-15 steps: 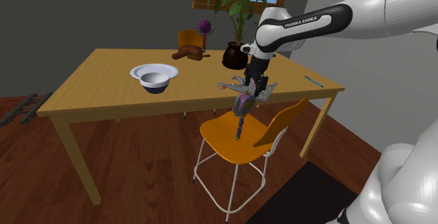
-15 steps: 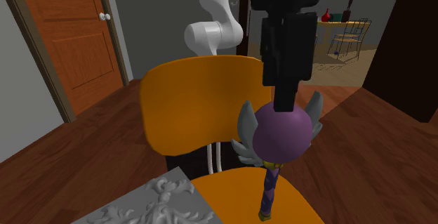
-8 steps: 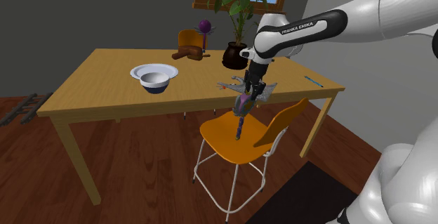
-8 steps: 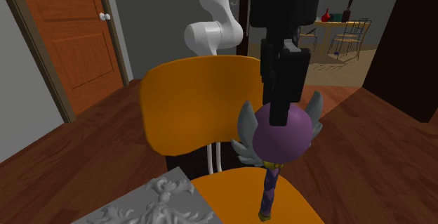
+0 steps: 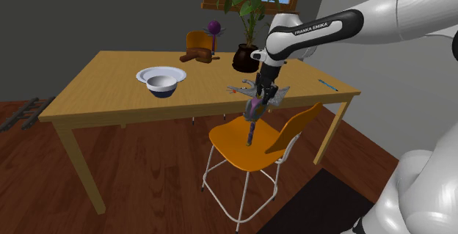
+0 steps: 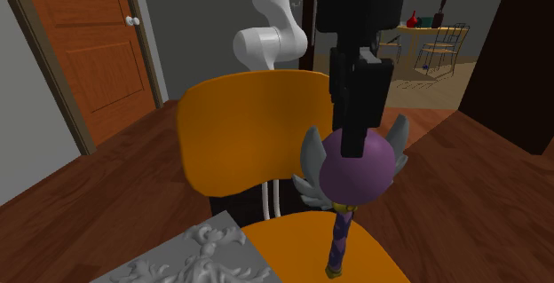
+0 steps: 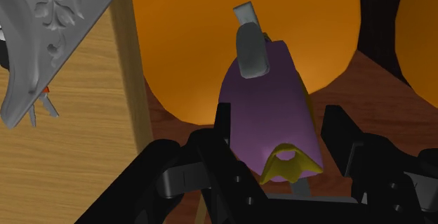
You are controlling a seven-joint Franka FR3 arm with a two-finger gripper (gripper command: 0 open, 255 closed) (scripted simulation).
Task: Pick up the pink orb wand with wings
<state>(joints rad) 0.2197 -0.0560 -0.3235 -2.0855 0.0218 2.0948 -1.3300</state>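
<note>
- We see the wand with a purple orb, grey wings, a yellow collar and a handle banded blue and purple.
- Behind the wand, the chair is orange.
- Over the wand, the gripper is black.
- Beside the wand, the carved plaque is grey.

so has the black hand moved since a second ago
Yes. The black hand has come down a little against the orange chair back, now lower over the purple winged orb wand.
</note>
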